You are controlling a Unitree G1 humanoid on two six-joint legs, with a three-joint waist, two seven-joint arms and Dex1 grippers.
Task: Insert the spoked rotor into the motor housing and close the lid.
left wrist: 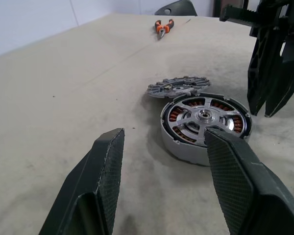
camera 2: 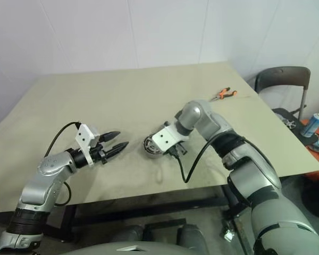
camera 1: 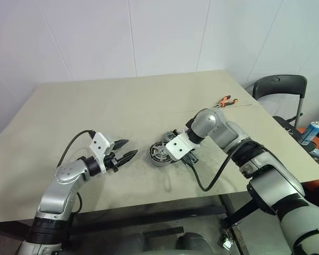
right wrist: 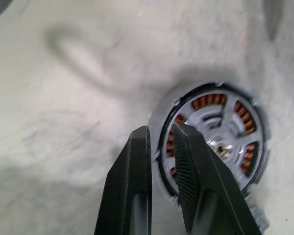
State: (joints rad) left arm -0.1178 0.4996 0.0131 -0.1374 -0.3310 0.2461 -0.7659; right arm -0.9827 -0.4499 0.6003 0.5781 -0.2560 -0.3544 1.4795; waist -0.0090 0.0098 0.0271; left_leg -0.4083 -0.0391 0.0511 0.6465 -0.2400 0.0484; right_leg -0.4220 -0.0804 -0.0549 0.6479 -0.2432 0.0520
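Observation:
The motor housing (left wrist: 186, 149) stands on the table in front of me, copper windings showing through its top. The shiny spoked rotor sits in it. Just behind it the dull toothed lid rests on the table, its near edge at the housing's rim. My right gripper (left wrist: 263, 111) hangs just above the housing's right edge, pointing steeply down, its fingers (right wrist: 137, 171) close together with nothing between them. My left gripper (camera 1: 128, 149) hovers open to the left of the housing (camera 1: 159, 154), pointing toward it.
Orange-handled pliers (camera 1: 225, 101) lie near the table's far right edge. A black chair (camera 1: 279, 87) stands beyond that corner, and a spray can (camera 1: 311, 132) sits further right. The beige table (camera 1: 95, 111) stretches wide to the left and back.

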